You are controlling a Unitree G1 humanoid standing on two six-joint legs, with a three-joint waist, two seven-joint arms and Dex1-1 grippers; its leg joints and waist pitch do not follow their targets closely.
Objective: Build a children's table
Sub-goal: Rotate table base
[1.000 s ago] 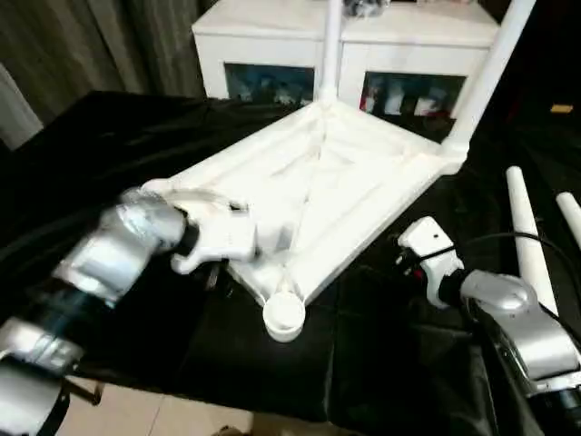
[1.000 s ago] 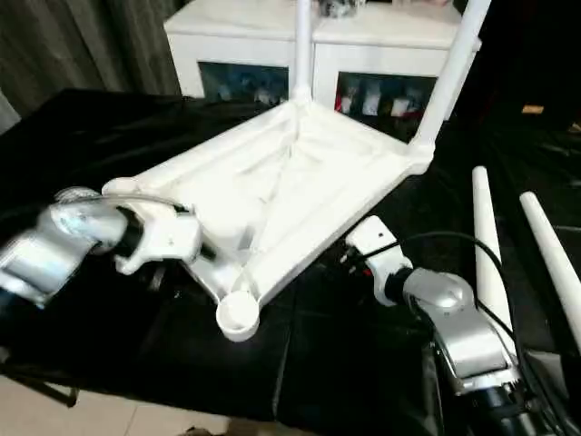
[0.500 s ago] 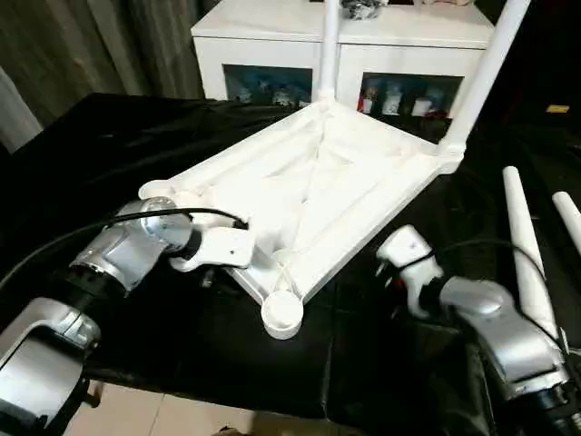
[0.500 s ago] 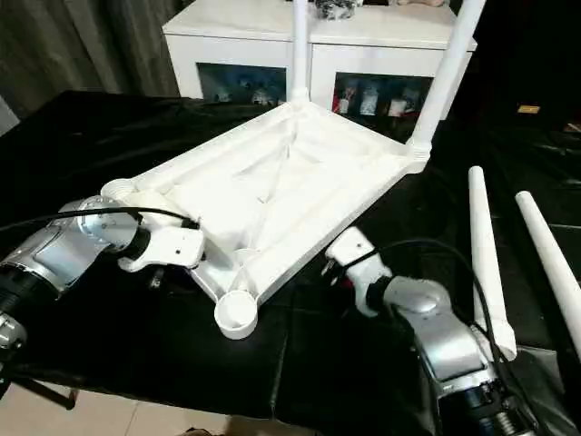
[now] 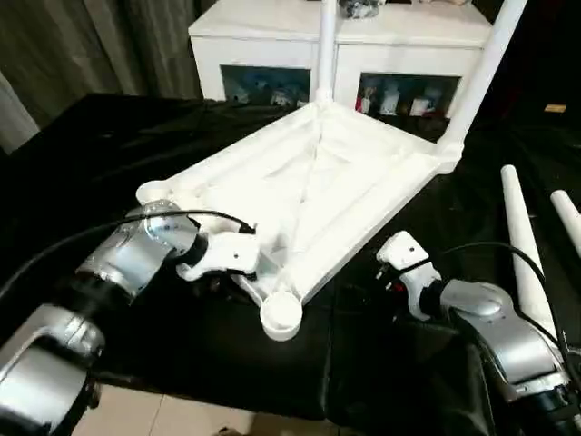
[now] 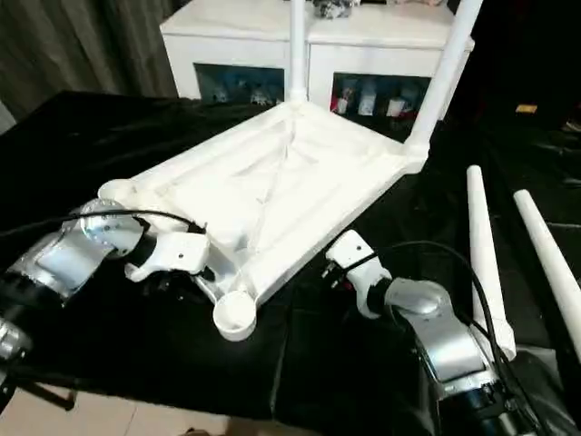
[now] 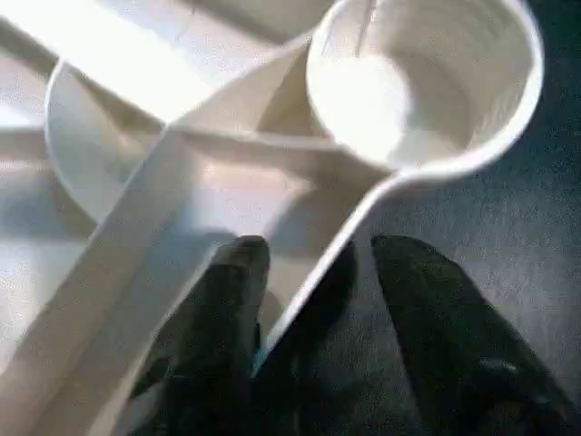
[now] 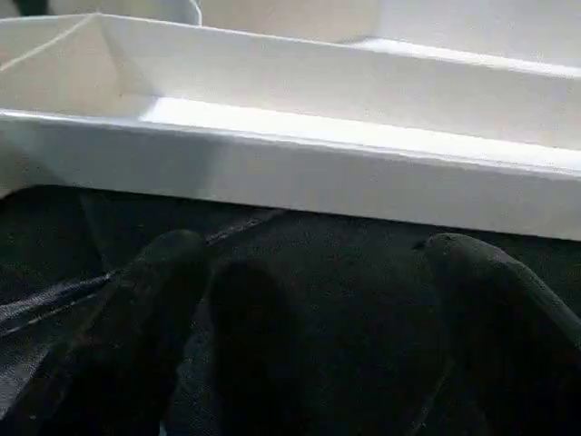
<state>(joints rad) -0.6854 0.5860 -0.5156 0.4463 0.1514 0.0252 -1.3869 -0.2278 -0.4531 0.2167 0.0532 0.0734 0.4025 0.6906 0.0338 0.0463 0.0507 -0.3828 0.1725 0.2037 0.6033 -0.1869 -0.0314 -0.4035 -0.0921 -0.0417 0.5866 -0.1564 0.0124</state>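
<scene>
The children's table (image 5: 318, 195) lies upside down on the black-covered work table (image 5: 109, 154), its ribbed X-braced underside facing up. 2 legs (image 5: 478, 77) stand upright in the far corner sockets, in front of the white cabinet (image 5: 272, 54). 2 loose legs (image 5: 519, 232) lie on the cloth, out to the right of the right gripper.

The left gripper (image 7: 318, 263) straddles the top's edge rim close to the near empty corner socket (image 7: 422, 82). In the left wrist view 1 black finger (image 7: 222, 309) sits on the inner, ribbed side of the rim and the other on the cloth side, with the rim running between them. The jaws stand moderately apart; whether the pads actually press the rim cannot be told. Compared with 0.5 s ago, this gripper sits slightly nearer the socket corner, and the forearm is a little lower.

The right gripper (image 8: 309, 272) hovers low over the black cloth, its 2 fingers (image 8: 154, 300) spread wide and holding nothing. The long right side wall of the table top runs straight ahead of the fingertips, near but not touching. Against 1 s ago, the right gripper has drawn closer to that wall; since 0.5 s ago it has barely shifted.
</scene>
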